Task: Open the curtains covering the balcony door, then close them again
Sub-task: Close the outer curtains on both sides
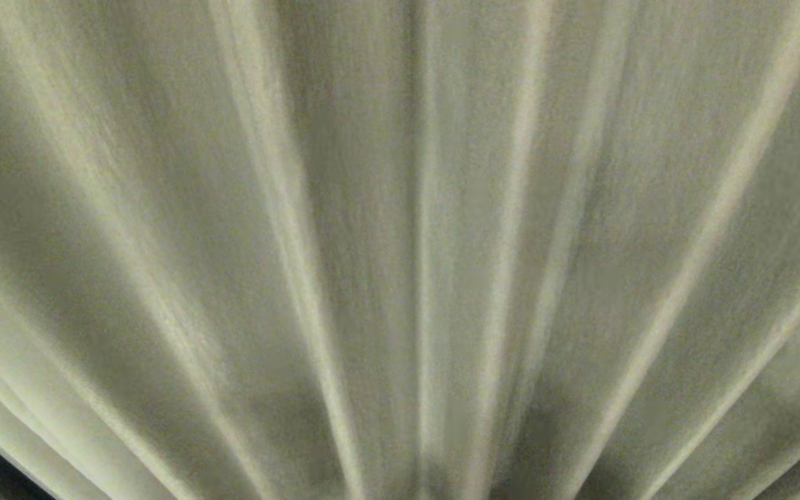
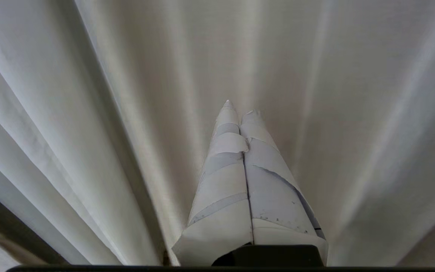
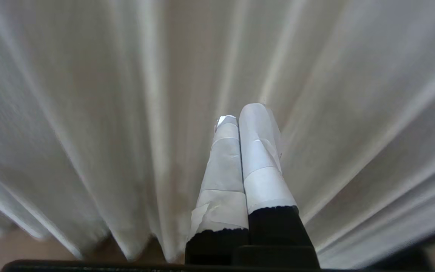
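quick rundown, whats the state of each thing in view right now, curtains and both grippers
curtains: drawn shut, hanging in vertical pleats and filling all three views; no glass or door frame shows through
left gripper: shut, taped fingers pressed together, nothing between them, pointing at the fabric
right gripper: shut, taped fingers together, nothing held, pointing at the fabric

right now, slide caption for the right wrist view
Right tool, fingers pressed shut and wrapped in white tape, facing the pleated cream curtains.
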Controlling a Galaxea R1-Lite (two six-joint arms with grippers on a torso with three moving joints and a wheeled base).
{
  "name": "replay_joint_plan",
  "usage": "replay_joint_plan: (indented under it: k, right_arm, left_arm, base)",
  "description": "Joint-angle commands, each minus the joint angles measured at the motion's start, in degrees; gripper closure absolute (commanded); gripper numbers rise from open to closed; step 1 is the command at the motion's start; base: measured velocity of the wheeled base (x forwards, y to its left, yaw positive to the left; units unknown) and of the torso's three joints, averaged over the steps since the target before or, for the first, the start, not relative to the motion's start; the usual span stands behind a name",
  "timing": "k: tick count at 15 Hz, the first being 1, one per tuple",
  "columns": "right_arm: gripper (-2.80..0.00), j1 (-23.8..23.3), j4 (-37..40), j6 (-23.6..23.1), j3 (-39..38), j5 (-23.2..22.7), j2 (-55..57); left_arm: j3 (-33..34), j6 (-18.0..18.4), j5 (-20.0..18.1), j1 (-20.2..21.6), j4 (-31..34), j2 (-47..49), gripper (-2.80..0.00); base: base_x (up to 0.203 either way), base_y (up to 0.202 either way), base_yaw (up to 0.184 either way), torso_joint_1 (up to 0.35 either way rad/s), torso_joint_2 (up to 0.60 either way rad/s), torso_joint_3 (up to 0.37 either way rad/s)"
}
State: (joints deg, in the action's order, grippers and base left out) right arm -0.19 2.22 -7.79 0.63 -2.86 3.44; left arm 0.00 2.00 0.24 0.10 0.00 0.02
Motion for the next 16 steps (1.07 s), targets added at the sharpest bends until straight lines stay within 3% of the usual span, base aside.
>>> replay_joint_plan:
  k: [1, 13, 16]
  right_arm:
    - [0.0, 0.2, -0.1, 2.5, 0.1, -0.1, -3.4]
    - [0.0, 0.2, -0.2, 2.7, 0.1, -0.1, -3.4]
    - [0.0, 0.2, -0.2, 2.7, 0.1, -0.1, -3.4]
  left_arm:
    - [0.0, 0.0, 0.0, 0.0, 0.0, 0.0, 0.0]
    - [0.0, 0.0, 0.1, 0.0, 0.0, 0.0, 0.0]
    - [0.0, -1.7, 0.1, 0.0, 0.0, 0.0, 0.0]
  base:
    - [0.0, 0.0, 0.0, 0.0, 0.0, 0.0]
    - [0.0, 0.0, 0.0, 0.0, 0.0, 0.0]
    - [0.0, 0.0, 0.0, 0.0, 0.0, 0.0]
